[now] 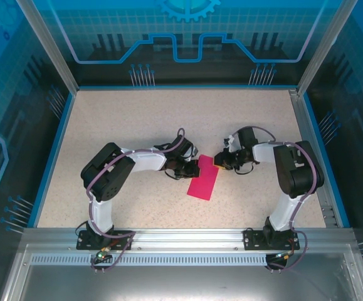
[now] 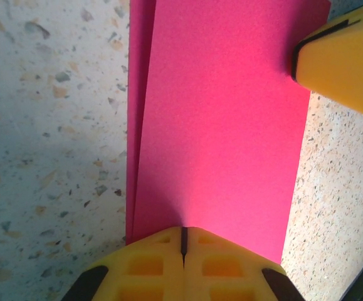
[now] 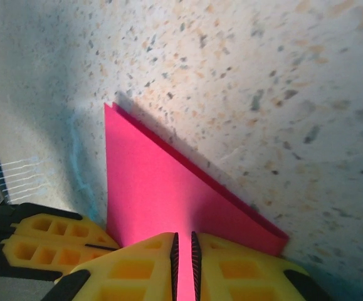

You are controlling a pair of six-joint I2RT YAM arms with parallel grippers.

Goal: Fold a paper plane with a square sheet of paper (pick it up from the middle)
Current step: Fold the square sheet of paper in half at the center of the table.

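Note:
The square sheet of paper (image 1: 201, 183) is magenta-pink and lies folded into a narrow rectangle at the table's centre. Its two layers show along the long edge in the left wrist view (image 2: 219, 125). My left gripper (image 1: 192, 168) is shut, with its tip (image 2: 183, 233) on the paper's far left edge and the paper pinched between the jaws. My right gripper (image 1: 217, 160) sits at the far right corner. Its jaws (image 3: 183, 237) stand a narrow slit apart, and the pink paper (image 3: 150, 188) shows through the gap. One of its yellow fingers (image 2: 344, 63) overlaps that corner. The paper plane is not formed.
The speckled beige table (image 1: 137, 125) has a blue raised rim (image 1: 52, 157) and transparent walls on three sides. Both arm bases are bolted to the metal rail (image 1: 187, 241) at the near edge. The left gripper's yellow fingers (image 3: 49, 241) are close beside the right gripper.

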